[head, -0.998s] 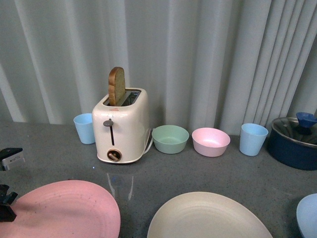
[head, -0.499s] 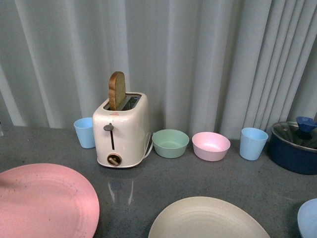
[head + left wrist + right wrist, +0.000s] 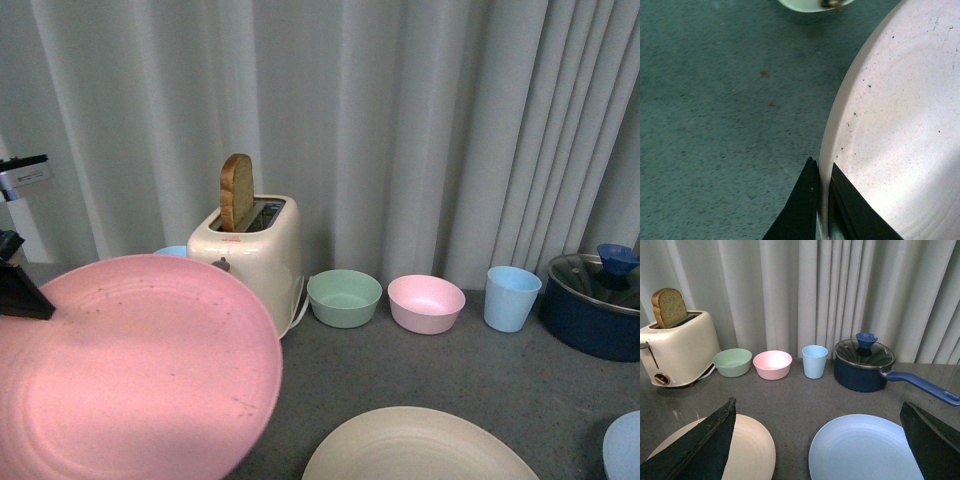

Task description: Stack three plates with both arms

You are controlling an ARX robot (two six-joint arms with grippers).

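Front cam: on the body, looks forward over the table [image 3: 450, 350] to the curtain [image 3: 400, 130]. The pink plate [image 3: 130, 370] sits very near its lens.
Left wrist cam: aimed down, close on the table, along the left gripper [image 3: 821, 167] pinching that plate's rim.
Right wrist cam: low, faces the curtain, looking out between the right gripper's [image 3: 817, 402] spread fingers.
Front and right wrist share the toaster [image 3: 250, 250], green bowl [image 3: 344, 297], pink bowl [image 3: 425, 302], cup [image 3: 511, 297], pot [image 3: 595, 310] and cream plate [image 3: 420, 445].

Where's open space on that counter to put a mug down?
Free: the bare counter strip between the back row and the cream plate and light blue plate, plus the gap between those plates. Crowded: that row of toaster, green bowl, pink bowl, cup, pot. The left gripper holds the pink plate aloft.
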